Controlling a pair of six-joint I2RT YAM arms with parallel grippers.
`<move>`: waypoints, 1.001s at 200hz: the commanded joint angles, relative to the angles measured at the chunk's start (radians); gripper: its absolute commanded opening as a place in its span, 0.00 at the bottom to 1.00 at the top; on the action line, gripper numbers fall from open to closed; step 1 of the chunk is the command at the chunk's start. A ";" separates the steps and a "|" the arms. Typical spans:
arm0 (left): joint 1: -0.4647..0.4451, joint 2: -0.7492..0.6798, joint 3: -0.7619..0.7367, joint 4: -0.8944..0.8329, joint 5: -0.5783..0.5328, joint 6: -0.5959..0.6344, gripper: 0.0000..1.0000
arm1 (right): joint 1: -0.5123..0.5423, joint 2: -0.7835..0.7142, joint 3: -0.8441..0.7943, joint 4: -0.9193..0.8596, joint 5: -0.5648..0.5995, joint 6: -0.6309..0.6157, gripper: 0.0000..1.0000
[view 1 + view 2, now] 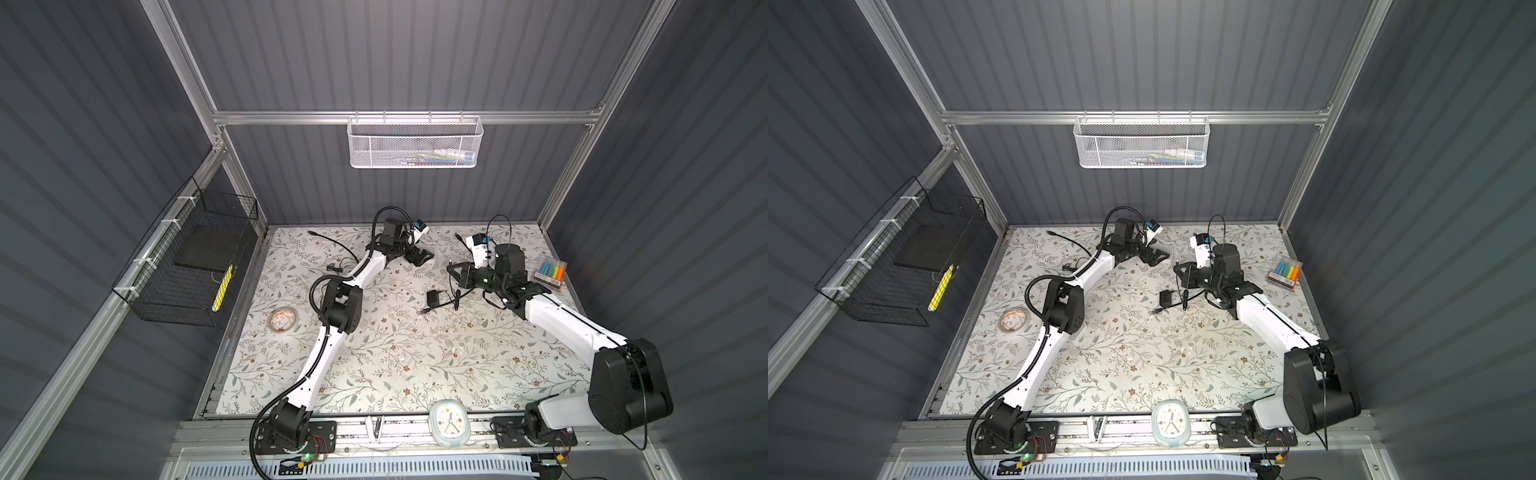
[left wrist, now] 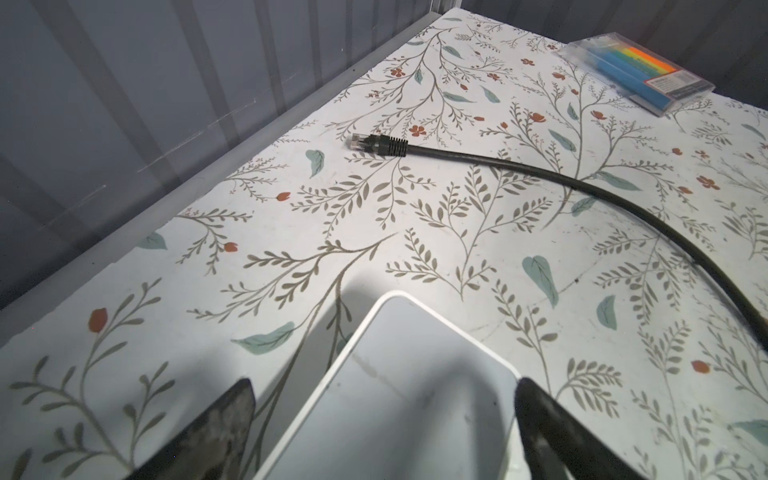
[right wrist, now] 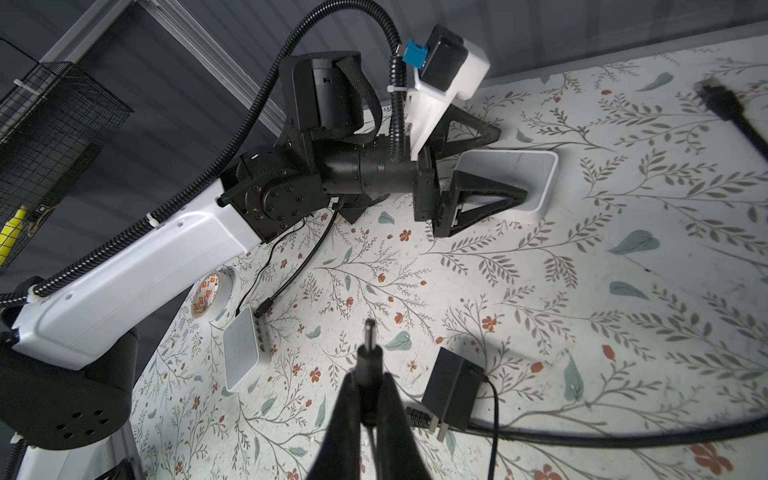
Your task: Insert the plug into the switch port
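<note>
Pinched tight in the right gripper (image 3: pixel 370 386): a black barrel plug (image 3: pixel 369 351), tip poking forward, above the floral table (image 3: pixel 540 332). Spread wide, the left gripper (image 3: pixel 509 164) straddling a white switch (image 3: pixel 544 183) near the far edge.

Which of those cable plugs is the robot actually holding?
The thin round barrel plug, pinched in the right gripper. The Ethernet plug lies loose on the tabletop.
</note>
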 commanded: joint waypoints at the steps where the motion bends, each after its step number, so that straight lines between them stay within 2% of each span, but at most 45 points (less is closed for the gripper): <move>1: 0.001 -0.037 -0.023 -0.137 0.022 0.050 0.96 | -0.003 0.011 0.007 0.015 -0.018 0.006 0.00; 34: -0.013 -0.074 -0.084 -0.144 -0.029 0.123 1.00 | -0.004 0.018 0.013 0.014 -0.023 0.011 0.00; 58: -0.031 -0.057 -0.030 -0.227 -0.005 0.183 1.00 | -0.004 0.024 0.017 0.014 -0.026 0.015 0.00; 82: -0.059 -0.096 -0.106 -0.259 -0.029 0.265 0.93 | -0.004 0.022 0.015 0.013 -0.021 0.014 0.00; 105: -0.069 -0.137 -0.169 -0.289 -0.047 0.312 0.81 | -0.003 0.016 0.015 0.003 -0.020 0.013 0.00; 129: -0.067 -0.241 -0.331 -0.232 -0.060 0.340 0.69 | -0.004 0.006 0.010 -0.001 -0.018 0.014 0.00; 145: -0.068 -0.323 -0.447 -0.202 -0.074 0.349 0.67 | -0.004 -0.009 0.006 -0.009 -0.019 0.017 0.00; 171: -0.067 -0.450 -0.625 -0.210 -0.115 0.380 0.66 | -0.004 -0.046 -0.012 -0.018 -0.010 0.015 0.00; 200: -0.064 -0.622 -0.875 -0.176 -0.200 0.383 0.73 | -0.004 -0.094 -0.014 -0.079 0.018 -0.021 0.00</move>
